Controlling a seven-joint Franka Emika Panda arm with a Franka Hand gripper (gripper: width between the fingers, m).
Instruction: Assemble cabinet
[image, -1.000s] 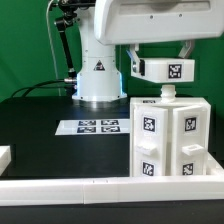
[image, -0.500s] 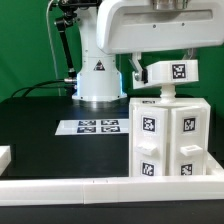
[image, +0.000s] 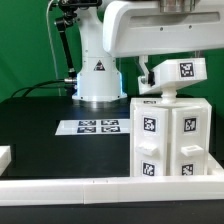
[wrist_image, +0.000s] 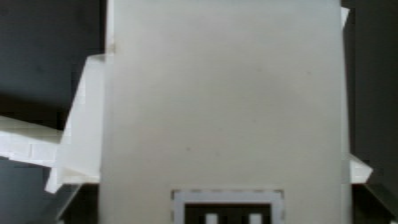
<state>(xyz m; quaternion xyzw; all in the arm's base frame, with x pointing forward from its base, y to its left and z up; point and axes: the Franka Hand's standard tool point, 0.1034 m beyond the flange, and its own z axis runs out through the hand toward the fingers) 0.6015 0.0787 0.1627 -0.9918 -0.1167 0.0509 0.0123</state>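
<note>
The cabinet (image: 170, 135) is a tall white body with several square tags, standing at the exterior view's right on the black table. A smaller white tagged cabinet piece (image: 178, 72) sits just above its top on a short white stem (image: 168, 93), tilted slightly. My gripper (image: 172, 66) comes down from above and is shut on this piece, one finger on each side. In the wrist view the white piece (wrist_image: 214, 100) fills most of the picture, with a tag (wrist_image: 226, 208) at its edge. My fingertips are hidden there.
The marker board (image: 98, 127) lies flat in the middle of the table. The arm's white base (image: 98, 78) stands behind it. A white rail (image: 90, 186) runs along the front edge. A small white part (image: 5, 156) shows at the exterior view's left.
The held piece has shifted toward the exterior view's right and turned slightly, now tilted, while staying on top of the cabinet. The cabinet body has not moved.
</note>
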